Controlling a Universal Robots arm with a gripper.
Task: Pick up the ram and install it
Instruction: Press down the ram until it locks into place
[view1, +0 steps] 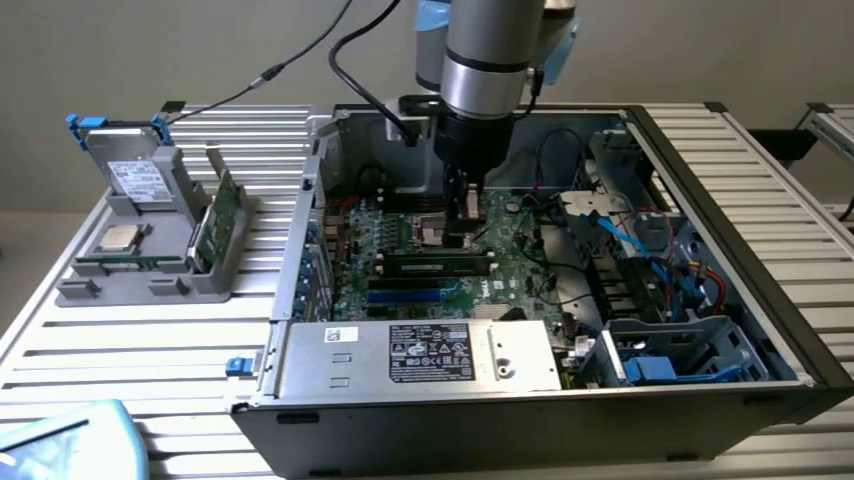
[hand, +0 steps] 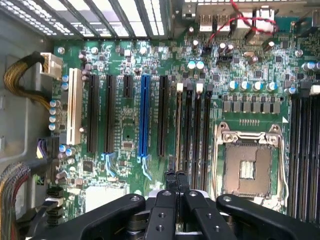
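The gripper (hand: 176, 182) has its fingers (hand: 170, 181) pressed together, nothing between them, tips down over the motherboard (hand: 125, 130) at lower centre of the wrist frame. Straight ahead of the tips, the ram (hand: 178, 127) sits in the nearest memory slot, a thin edge-on stick with white latches at its far end, its long axis in line with the fingers. In the exterior frame's centre, it reads as a long dark strip (view1: 434, 266) just below the gripper (view1: 467, 232).

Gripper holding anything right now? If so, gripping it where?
Nothing held. The gripper is shut with nothing between its fingers, low over the motherboard. The ram lies at the slots, apart from it.
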